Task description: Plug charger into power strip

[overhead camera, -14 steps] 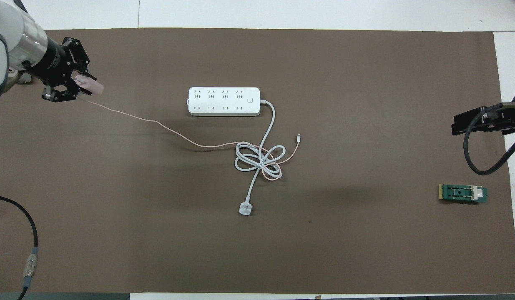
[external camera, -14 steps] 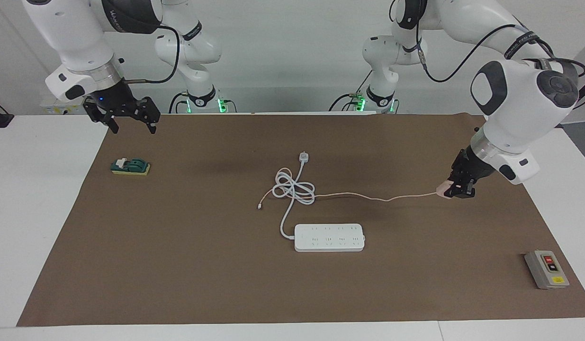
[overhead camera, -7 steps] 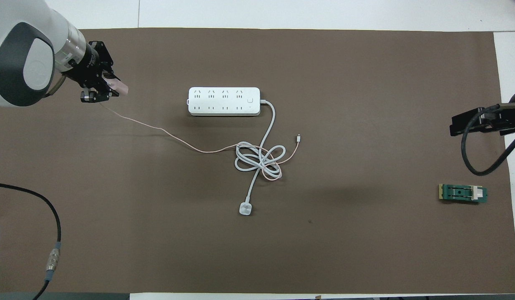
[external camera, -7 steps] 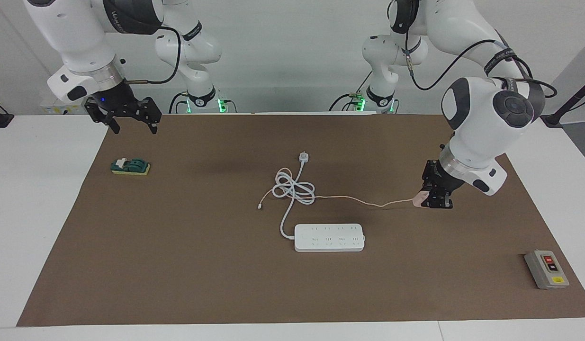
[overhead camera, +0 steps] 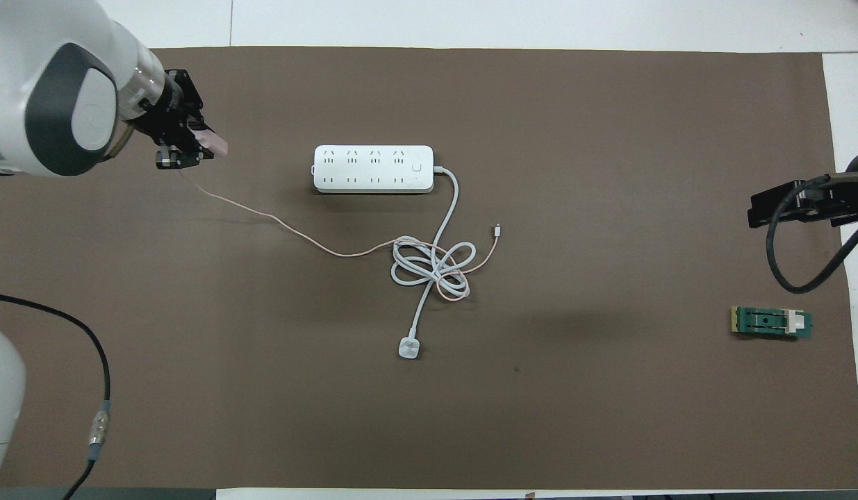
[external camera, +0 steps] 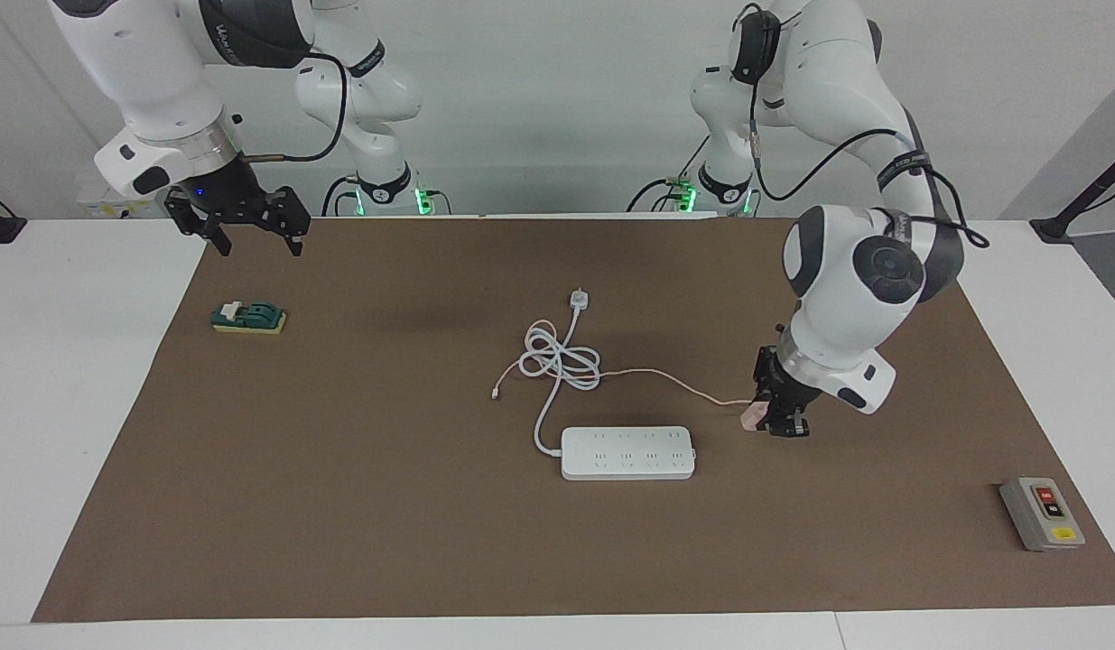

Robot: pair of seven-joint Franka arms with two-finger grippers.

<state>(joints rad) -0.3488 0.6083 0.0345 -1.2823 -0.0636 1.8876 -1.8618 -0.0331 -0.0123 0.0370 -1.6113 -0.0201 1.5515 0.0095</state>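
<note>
The charger (external camera: 749,419) is a small pink block, pinched tight in the left hand (external camera: 777,424). It hangs low over the brown mat (external camera: 340,506), just beside the end of the power strip (external camera: 627,452) that points toward the left arm's end of the table (external camera: 69,433). It is not touching the strip. Its thin pink cable (external camera: 679,383) runs from the block down to the mat and into the loops of the strip's thick white cord (external camera: 560,361). The white plug (external camera: 579,299) on that cord lies nearer to the robots than the strip.

The right hand (external camera: 255,236) waits up in the air over the corner of the mat at the right arm's end, wide open and holding nothing. A green switch (external camera: 248,318) lies on the mat near it.

A grey box with a red switch and a yellow label (external camera: 1042,513) sits at the left arm's end.

The charger's metal prongs cannot be seen, and the left hand covers part of the block
</note>
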